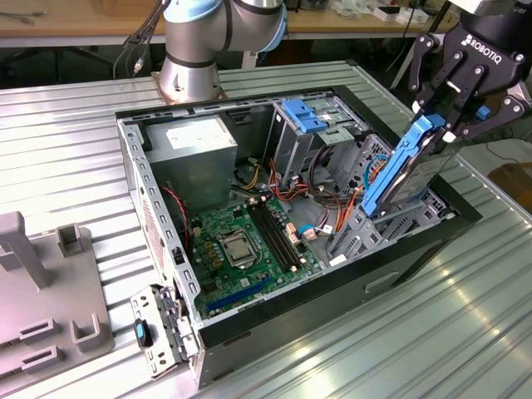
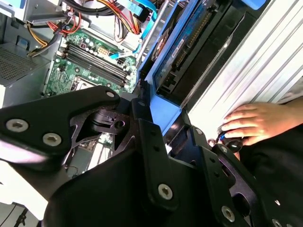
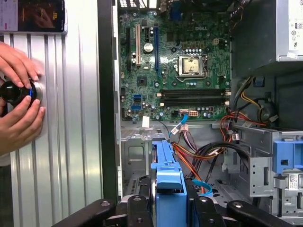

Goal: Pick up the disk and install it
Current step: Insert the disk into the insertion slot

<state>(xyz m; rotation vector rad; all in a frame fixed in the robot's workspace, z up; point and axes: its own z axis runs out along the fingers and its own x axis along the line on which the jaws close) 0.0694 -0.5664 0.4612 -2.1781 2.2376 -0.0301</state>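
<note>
The gripper (image 1: pixel 440 129) is clamped on the upper end of the disk (image 1: pixel 406 170). The disk stands tilted, its lower end at the grey drive cage (image 1: pixel 353 237) inside the open computer case (image 1: pixel 137 179). The gripper slants down from the exterior view's upper right.

Bright light, perhaps from overhead, glares white off the ribbed bench (image 1: pixel 349 349) in the exterior view; the computer case (image 1: pixel 291 312) interior lies shadowed, and the black tool's links and bolts show clearly.
</note>
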